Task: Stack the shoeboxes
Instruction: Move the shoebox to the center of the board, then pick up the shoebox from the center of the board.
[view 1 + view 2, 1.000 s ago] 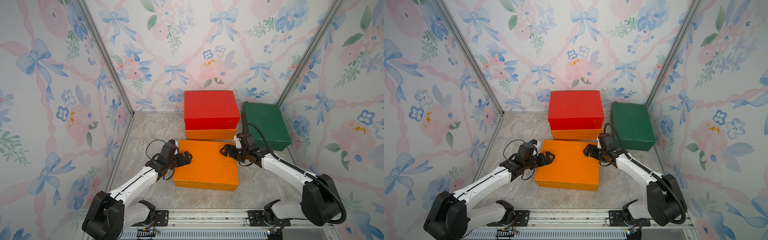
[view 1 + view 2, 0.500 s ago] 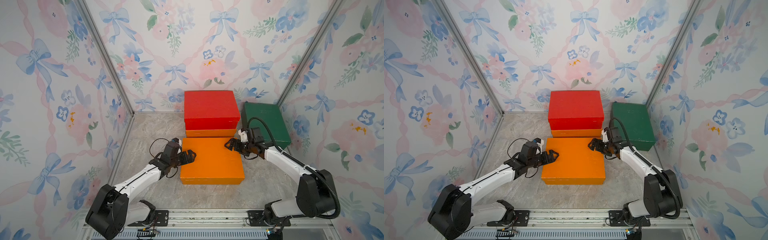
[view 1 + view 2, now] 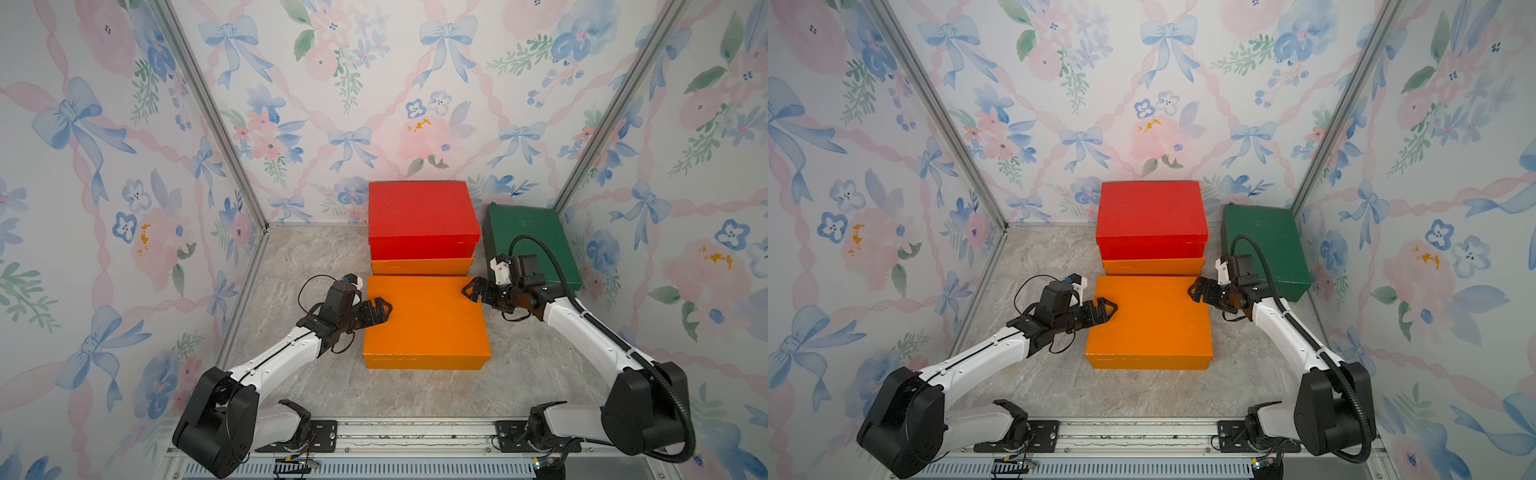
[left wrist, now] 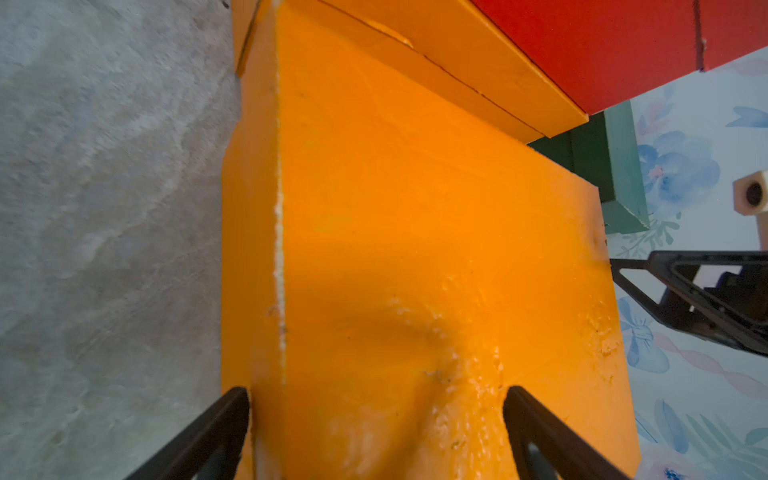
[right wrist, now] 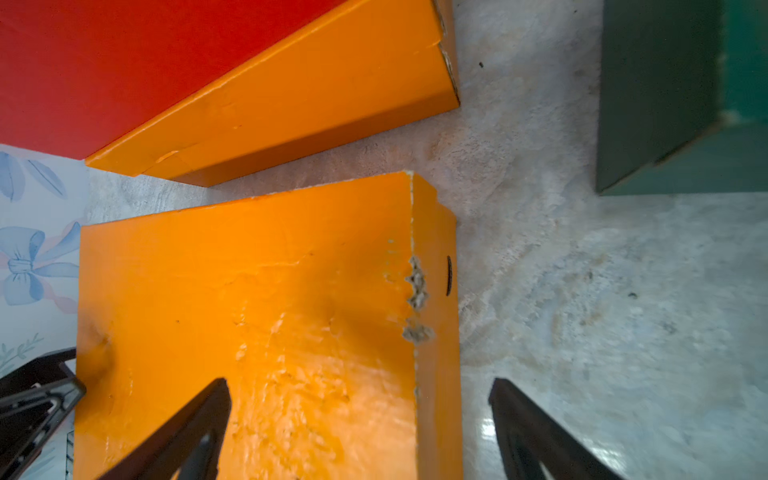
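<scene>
Rundown L to R for you, w/ the base rail [image 3: 415, 428] at 6 o'clock and the back wall [image 3: 374, 104] at 12. Your left gripper [image 3: 380, 309] comes in from approx 7 o'clock and sits at the 9 o'clock edge of the near orange shoebox [image 3: 426, 328], jaws spread wide. On the left wrist cam you see its fingers [image 4: 216, 432] astride that top edge: one down beside the side wall, the other over the lid. Can't tell if either presses the cardboard. That box lies flat on the floor [image 3: 311, 257], mid-cell, long side running 9 to 3. At its 12 o'clock stands the stack: red shoebox [image 3: 419, 220] on top of the far orange shoebox [image 3: 422, 266], close to the back wall. Near box and stack are v. close; the right wrist cam shows a thin wedge of floor between them, so they're apart at that end. Your right gripper [image 3: 471, 291] is at the near box's 1 o'clock corner, jaws also wide apart: one finger over the lid, the other out over bare floor, w/ a gap to the side wall. Paint is chipped along that edge. At 2 o'clock the dark green shoebox [image 3: 536, 224] lies alone in the back R corner, apart from the stack, w/ the black hose [image 3: 524, 237] arching in front of it.
</scene>
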`<state>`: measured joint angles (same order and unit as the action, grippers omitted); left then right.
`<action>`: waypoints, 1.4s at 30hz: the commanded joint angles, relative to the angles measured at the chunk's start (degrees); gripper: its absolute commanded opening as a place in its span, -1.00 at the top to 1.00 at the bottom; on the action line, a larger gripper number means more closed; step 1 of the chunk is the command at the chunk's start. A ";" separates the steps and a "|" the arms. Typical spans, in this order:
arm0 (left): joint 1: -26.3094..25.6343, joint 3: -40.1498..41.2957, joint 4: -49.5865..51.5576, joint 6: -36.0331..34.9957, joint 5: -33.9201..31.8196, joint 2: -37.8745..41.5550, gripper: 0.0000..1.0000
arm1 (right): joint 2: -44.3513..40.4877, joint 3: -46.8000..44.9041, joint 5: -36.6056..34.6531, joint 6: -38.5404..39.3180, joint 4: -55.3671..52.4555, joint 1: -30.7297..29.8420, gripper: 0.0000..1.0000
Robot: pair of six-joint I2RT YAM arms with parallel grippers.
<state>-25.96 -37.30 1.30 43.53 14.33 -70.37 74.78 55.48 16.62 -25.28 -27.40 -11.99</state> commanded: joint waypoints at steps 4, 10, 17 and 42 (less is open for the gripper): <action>1.77 0.77 0.06 -4.59 0.14 3.11 -0.96 | -9.92 -3.73 -1.00 2.43 -5.55 1.28 -0.94; 1.86 1.40 1.66 -7.61 -1.01 2.98 -0.96 | -16.95 -8.13 0.69 3.13 -9.19 1.30 -0.94; 2.20 0.33 4.23 -10.57 -1.57 0.78 -0.96 | -19.35 -12.77 1.94 2.57 -9.47 1.22 -0.94; 0.96 4.43 4.14 -7.33 4.74 4.33 -0.96 | -10.62 -16.81 8.08 -0.21 2.18 -2.47 -0.95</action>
<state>-24.29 -33.78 4.49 35.20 17.93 -66.39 62.81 39.57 23.86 -24.60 -26.98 -13.61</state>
